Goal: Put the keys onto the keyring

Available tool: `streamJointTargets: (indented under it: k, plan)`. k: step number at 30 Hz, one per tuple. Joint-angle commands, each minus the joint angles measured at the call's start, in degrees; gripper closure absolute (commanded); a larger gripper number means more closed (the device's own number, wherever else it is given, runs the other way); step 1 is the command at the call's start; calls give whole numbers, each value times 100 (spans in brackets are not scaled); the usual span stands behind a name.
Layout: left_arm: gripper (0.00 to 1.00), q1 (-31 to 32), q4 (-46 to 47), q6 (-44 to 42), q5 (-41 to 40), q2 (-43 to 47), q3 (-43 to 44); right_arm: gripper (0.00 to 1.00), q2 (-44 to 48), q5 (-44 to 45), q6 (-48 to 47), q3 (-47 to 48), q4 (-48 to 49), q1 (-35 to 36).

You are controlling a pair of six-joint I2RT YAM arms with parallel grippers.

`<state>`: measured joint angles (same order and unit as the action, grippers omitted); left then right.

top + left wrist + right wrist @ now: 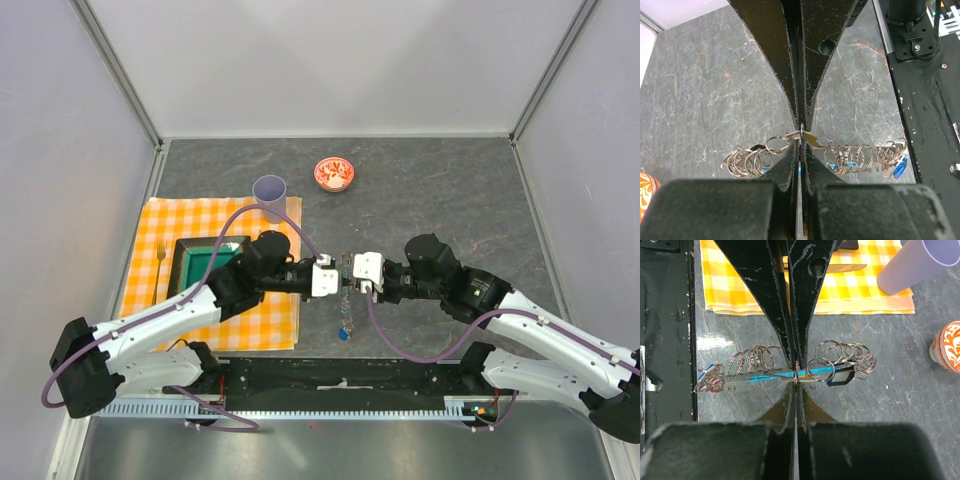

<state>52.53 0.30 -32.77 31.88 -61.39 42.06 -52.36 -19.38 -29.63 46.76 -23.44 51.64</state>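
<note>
Left gripper (801, 131), right gripper (796, 371) tip to tip, both pressed together, pinching keyring (747, 377). Open marbled grey table (450, 190) beyond. Thin wire, shiny round rings (832, 352) strung along.

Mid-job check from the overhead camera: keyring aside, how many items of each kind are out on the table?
purple cup: 1
red patterned bowl: 1
fork: 1
green tray: 1
orange checked cloth: 1
Total: 5
</note>
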Motion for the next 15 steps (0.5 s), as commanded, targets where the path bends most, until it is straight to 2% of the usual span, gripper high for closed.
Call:
streamJointTargets:
  k: [1, 6, 15]
  plan:
    - [98, 11, 6, 8, -32, -128, 381, 100, 24, -154, 10, 272, 252, 22]
    - [98, 11, -512, 8, -155, -373, 645, 100, 15, -145, 1, 281, 252, 31]
    - [98, 11, -777, 122, -243, -524, 874, 100, -29, -154, -26, 298, 261, 22]
